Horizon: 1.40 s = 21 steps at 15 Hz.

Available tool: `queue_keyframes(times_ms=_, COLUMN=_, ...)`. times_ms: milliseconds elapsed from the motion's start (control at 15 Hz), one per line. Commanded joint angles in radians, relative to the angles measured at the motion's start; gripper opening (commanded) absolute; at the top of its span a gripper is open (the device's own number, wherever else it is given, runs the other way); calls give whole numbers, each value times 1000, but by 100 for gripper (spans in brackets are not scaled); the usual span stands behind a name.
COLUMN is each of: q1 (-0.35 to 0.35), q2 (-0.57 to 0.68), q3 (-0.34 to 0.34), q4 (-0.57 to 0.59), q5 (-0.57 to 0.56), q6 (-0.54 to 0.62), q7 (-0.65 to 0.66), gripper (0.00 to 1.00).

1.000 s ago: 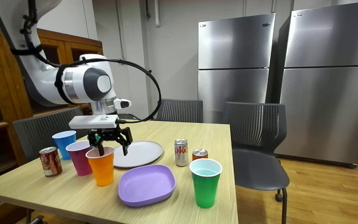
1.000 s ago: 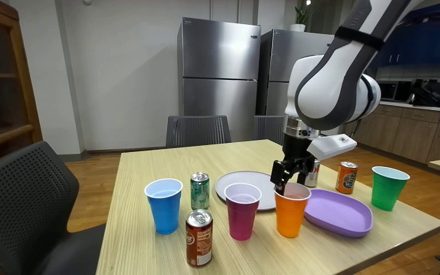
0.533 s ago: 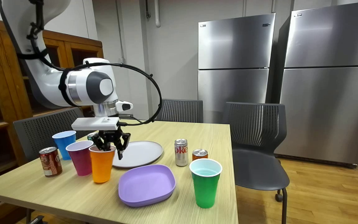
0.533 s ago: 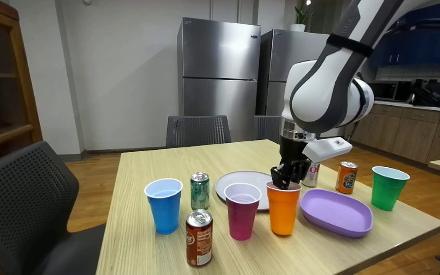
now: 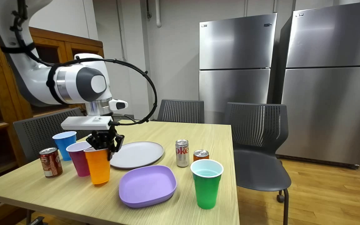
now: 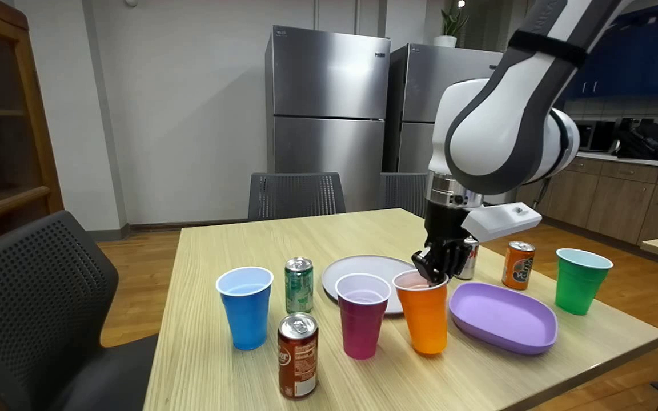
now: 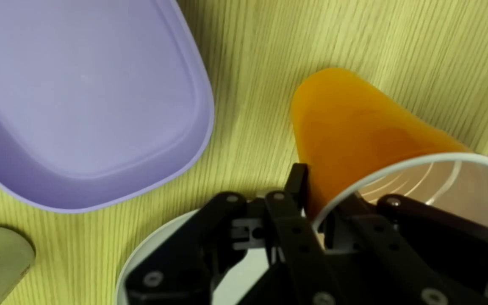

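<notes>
My gripper [image 7: 317,199] is shut on the wall of the orange cup [image 7: 345,123], right at its white rim. One finger [image 7: 298,182] presses the cup's outside; the other reaches inside and is partly hidden by the rim. The cup leans a little in an exterior view [image 6: 425,319]; whether its whole base touches the table I cannot tell. Close beside it stands the maroon cup [image 6: 361,325]. A lavender square plate [image 7: 87,93] lies on the cup's other side. Behind the gripper is a round grey plate [image 5: 139,154].
A blue cup [image 6: 246,314], a green can [image 6: 299,285] and a brown can [image 6: 298,359] stand beyond the maroon cup. Past the lavender plate are a silver can [image 5: 182,153], an orange can [image 6: 518,265] and a green cup [image 5: 206,184]. Chairs surround the table [image 5: 186,129].
The jaws have gone from wide apart, one finger inside the orange cup, to shut on its wall. The cup has shifted slightly towards the maroon cup and now leans.
</notes>
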Motion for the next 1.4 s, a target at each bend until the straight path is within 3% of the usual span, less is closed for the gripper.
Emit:
queue_keyframes(times_ms=0, q1=19, q2=-172, q3=6, q4=-153, q5=11, q6=27, q7=71, gripper=2)
queue_keyframes(times_ms=400, q1=0, q2=-371, q3=18, q4=-268, q5=-7, q6=10, q7=141, gripper=2)
queue_keyframes(times_ms=467, q1=-11, q2=-351, q3=20, q4=-212, q5=-19, q6=-16, q7=150, gripper=2)
queue_keyframes(times_ms=667, q1=-38, q2=-394, q3=19, q4=-213, q5=-24, q6=-13, q7=138, gripper=2)
queue_keyframes(times_ms=1333, q1=-92, q2=-174, q3=-5, q4=85, q5=-42, q6=-8, q7=109, gripper=2)
